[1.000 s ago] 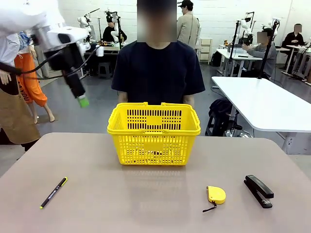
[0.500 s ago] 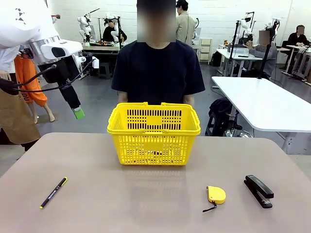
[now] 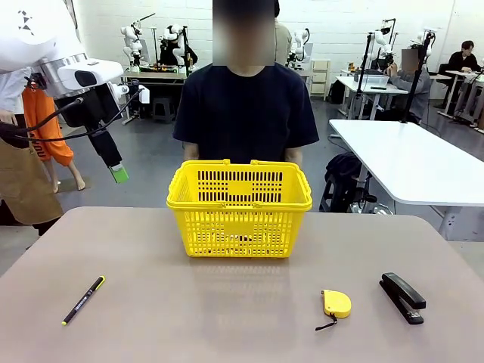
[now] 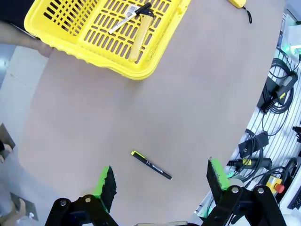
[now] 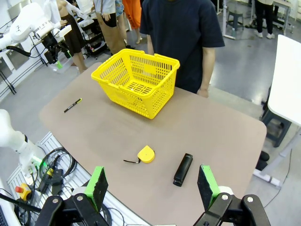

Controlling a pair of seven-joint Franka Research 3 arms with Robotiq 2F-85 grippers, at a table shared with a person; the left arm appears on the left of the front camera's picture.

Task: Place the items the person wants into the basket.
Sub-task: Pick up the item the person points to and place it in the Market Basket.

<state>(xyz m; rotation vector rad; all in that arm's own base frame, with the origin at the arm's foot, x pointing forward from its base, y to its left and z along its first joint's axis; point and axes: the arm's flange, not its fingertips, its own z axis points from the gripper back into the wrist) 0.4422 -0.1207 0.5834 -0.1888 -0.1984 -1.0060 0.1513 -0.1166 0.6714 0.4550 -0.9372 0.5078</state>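
Your left gripper [image 4: 160, 181] hangs high off the table's [image 3: 227, 318] left side, jaws spread wide, holding nothing. Your right gripper [image 5: 153, 182] is also spread and empty. The marker [image 4: 129, 18] and the utility knife [image 4: 136, 40] lie inside the basket [image 3: 239, 185], before the person [image 3: 246, 106]. The pen [image 3: 83, 300] lies near-left, well apart from the basket.

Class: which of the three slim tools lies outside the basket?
The thin black pen with yellow ends, lying on the table; the white marker and utility knife lie inside the basket.
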